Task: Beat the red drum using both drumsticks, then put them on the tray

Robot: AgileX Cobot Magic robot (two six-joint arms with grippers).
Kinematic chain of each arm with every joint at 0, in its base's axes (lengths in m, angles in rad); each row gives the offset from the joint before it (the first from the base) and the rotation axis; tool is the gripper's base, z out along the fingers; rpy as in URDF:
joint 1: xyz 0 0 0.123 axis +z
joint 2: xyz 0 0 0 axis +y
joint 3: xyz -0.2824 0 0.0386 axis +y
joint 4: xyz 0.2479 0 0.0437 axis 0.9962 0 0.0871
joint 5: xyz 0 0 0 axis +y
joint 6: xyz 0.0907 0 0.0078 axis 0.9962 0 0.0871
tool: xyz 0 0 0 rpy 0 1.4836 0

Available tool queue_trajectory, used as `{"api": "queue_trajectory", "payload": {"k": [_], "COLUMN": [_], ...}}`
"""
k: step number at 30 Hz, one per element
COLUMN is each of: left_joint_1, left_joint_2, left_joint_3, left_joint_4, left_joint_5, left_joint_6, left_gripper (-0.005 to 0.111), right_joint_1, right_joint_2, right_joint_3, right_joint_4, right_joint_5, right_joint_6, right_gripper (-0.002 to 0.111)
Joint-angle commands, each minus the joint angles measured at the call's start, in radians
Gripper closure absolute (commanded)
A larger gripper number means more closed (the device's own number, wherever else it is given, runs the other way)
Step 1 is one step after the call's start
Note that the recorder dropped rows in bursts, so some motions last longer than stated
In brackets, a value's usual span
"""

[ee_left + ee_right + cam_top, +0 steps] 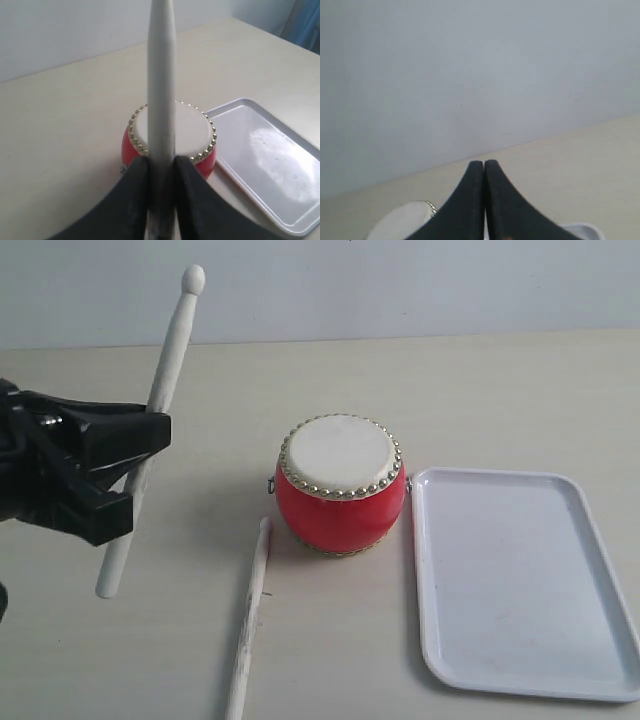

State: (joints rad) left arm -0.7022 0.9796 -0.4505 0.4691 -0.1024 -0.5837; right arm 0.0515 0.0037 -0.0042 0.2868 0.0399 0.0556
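White, slim drumstick (178,335) was clamped in my left hand (135,472), black jaws part-closed on its lower shaft. Its rounded tip stood high, and its long axis leaned toward the glossy red drum with a cream skin (341,485). The drum sat on the beige counter (480,400) to that hand's right. A second white drumstick (250,620) lay flat just left of the drum. My right hand (484,200) was pinched shut, empty. The flat white plastic tray (520,580) lay just beside the drum's right.
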Motion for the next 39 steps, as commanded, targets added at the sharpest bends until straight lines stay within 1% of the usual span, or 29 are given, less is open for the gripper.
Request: {"api": "queue_trajectory", "payload": {"k": [1,7,10,16,19,21,24,29,31,33,36,39], "left_joint_1": [0.005,0.005,0.005,0.005,0.005,0.005,0.005,0.005,0.005,0.005,0.005,0.005], "left_joint_2": [-0.074,-0.139,-0.154,-0.155,-0.155,-0.155,-0.155,-0.155,-0.155,-0.155,-0.155,-0.155], "left_joint_3": [0.056,0.098,0.106,0.109,0.109,0.109,0.109,0.109,0.109,0.109,0.109,0.109], "left_joint_4": [0.004,0.004,0.004,0.004,0.004,0.004,0.004,0.004,0.004,0.004,0.004,0.004], "left_joint_5": [-0.054,-0.062,-0.074,-0.076,-0.086,-0.093,-0.098,-0.101,-0.101,-0.101,-0.101,-0.101], "left_joint_6": [0.003,0.006,0.006,0.004,0.004,0.004,0.006,0.006,0.004,0.004,0.004,0.004], "left_gripper": [0.107,0.107,0.107,0.107,0.107,0.107,0.107,0.107,0.107,0.107,0.107,0.107], "right_joint_1": [-0.005,-0.005,-0.005,-0.005,-0.005,-0.005,-0.005,-0.005,-0.005,-0.005,-0.005,-0.005], "right_joint_2": [-0.004,-0.004,-0.004,-0.004,-0.004,0.020,0.092,0.287,0.374,0.463,0.607,0.738], "right_joint_3": [0.004,0.004,0.004,-0.146,-0.238,-0.291,-0.372,-0.468,-0.498,-0.533,-0.583,-0.639], "right_joint_4": [0.171,0.354,0.370,0.368,0.379,0.431,0.615,1.102,1.201,1.226,1.208,1.123], "right_joint_5": [-0.046,-0.049,-0.016,0.069,0.129,0.174,0.271,0.494,0.571,0.617,0.656,0.680], "right_joint_6": [-0.002,-0.002,-0.002,-0.043,-0.107,-0.195,-0.425,-0.933,-1.056,-1.086,-1.103,-1.094], "right_gripper": [0.108,0.108,0.108,0.108,0.108,0.108,0.108,0.108,0.108,0.108,0.108,0.108]}}
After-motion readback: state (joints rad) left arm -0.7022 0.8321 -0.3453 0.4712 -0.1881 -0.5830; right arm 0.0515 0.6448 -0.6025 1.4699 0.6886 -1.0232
